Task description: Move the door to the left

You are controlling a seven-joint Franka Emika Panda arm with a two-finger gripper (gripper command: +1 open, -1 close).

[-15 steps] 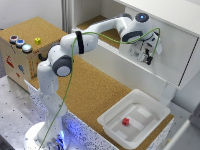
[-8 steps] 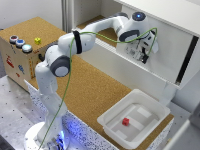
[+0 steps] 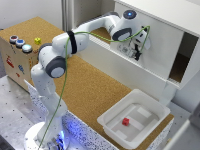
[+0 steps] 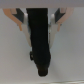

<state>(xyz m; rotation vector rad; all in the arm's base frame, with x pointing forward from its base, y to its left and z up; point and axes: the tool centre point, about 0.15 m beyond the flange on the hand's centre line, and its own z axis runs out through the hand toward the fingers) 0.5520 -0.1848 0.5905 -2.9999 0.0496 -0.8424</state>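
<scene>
The door (image 3: pixel 160 45) is a flat white panel on the white cabinet at the back, on the exterior view's right. My gripper (image 3: pixel 135 51) is pressed against the door's face. In the wrist view a black handle (image 4: pixel 39 45) stands out from the white door (image 4: pixel 67 57). My gripper (image 4: pixel 39 17) has one finger on each side of the handle and is shut on it. A dark opening (image 3: pixel 184 62) shows in the cabinet to the right of the door.
The cabinet's long low white front wall (image 3: pixel 120 67) runs below the door. A white plastic tray (image 3: pixel 111 123) holding a small red block (image 3: pixel 126 121) sits on the cork tabletop (image 3: pixel 85 90). A wooden box with coloured buttons (image 3: pixel 17 52) stands at the left.
My gripper has moved toward the exterior view's left with the handle in it. The door has slid left with it, and a dark opening has appeared at the cabinet's right.
</scene>
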